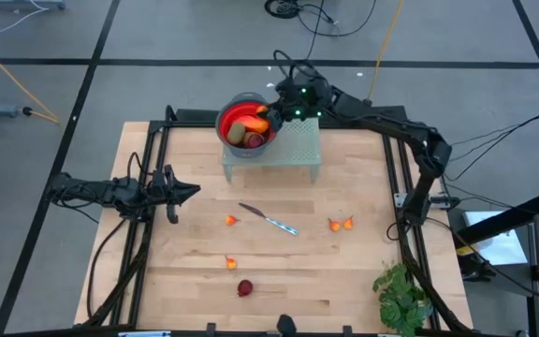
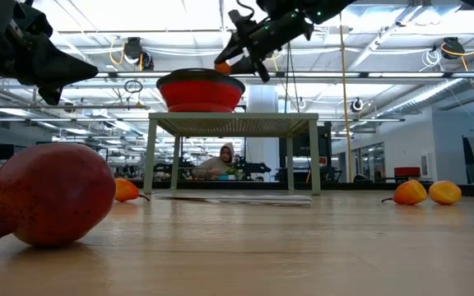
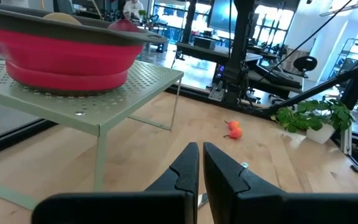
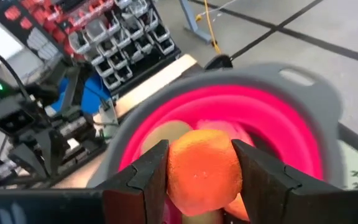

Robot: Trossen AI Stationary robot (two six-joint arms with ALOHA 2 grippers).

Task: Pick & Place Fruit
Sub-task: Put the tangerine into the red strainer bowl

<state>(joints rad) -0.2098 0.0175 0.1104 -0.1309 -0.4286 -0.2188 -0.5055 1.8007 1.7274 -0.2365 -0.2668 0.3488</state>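
1. R claw (image 4: 199, 180) over the red bowl (image 1: 243, 122) at worktop's 12 o'clock, fingers part open, clamped on an orange fruit (image 4: 202, 171).
2. Bowl sits on a green perforated stand (image 1: 293, 145); olive-brown and dark red pieces inside; axes can't tell.
3. L claw (image 1: 193, 191) at 9 o'clock, fingers closed, nothing held, pointing toward 3.
4. Worktop (image 1: 195, 281): pomegranate (image 1: 245, 288) at 6 o'clock, crown end toward the left edge in low view.
5. Small orange fruits: pair (image 1: 341, 224) at 3; singles (image 1: 231, 220) and (image 1: 230, 263) near centre, round.
6. Knife (image 1: 269, 220) at centre, long axis 10-to-4.
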